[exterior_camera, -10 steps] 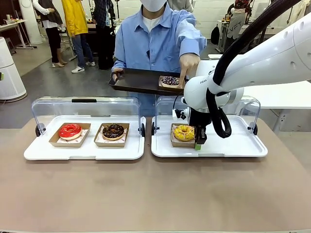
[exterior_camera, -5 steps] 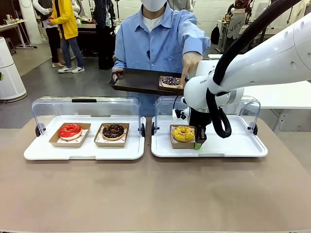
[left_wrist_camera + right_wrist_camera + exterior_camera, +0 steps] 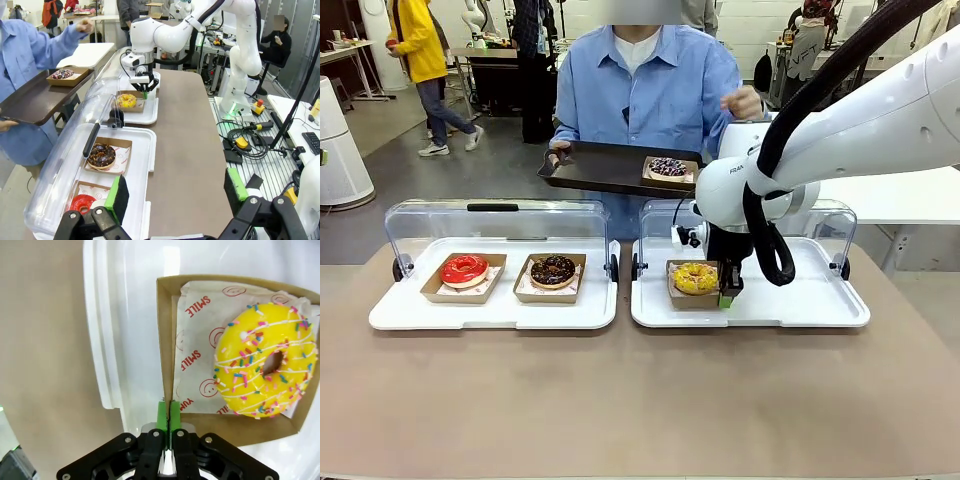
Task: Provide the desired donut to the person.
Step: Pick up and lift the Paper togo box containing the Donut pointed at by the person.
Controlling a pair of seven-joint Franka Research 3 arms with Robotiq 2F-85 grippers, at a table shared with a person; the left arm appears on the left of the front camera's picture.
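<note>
Right hand (image 3: 168, 412): green pads pressed together, pinching the upright wall of the cardboard tray (image 3: 235, 427) at its near corner.

The yellow donut (image 3: 250, 380) lies flat in that tray, hole upward. It is round, so no long axis. Yellow icing, thin white stripes, coloured sprinkles.

The right wrist view shows the paper liner (image 3: 200, 335) under the donut, printed "SMILE".

In the front view the cardboard tray sits at the left end of the white serving tray (image 3: 790, 300) on the bench (image 3: 640, 400). It rests there and is not raised. Beyond, the person (image 3: 650, 90) holds a dark tray (image 3: 600, 168) bearing a purple-sprinkled donut (image 3: 668, 166).

Left hand (image 3: 175, 192): fingers spread, nothing between them, high above the table and well away from the chocolate donut (image 3: 101, 155) and the red donut (image 3: 82, 202).
</note>
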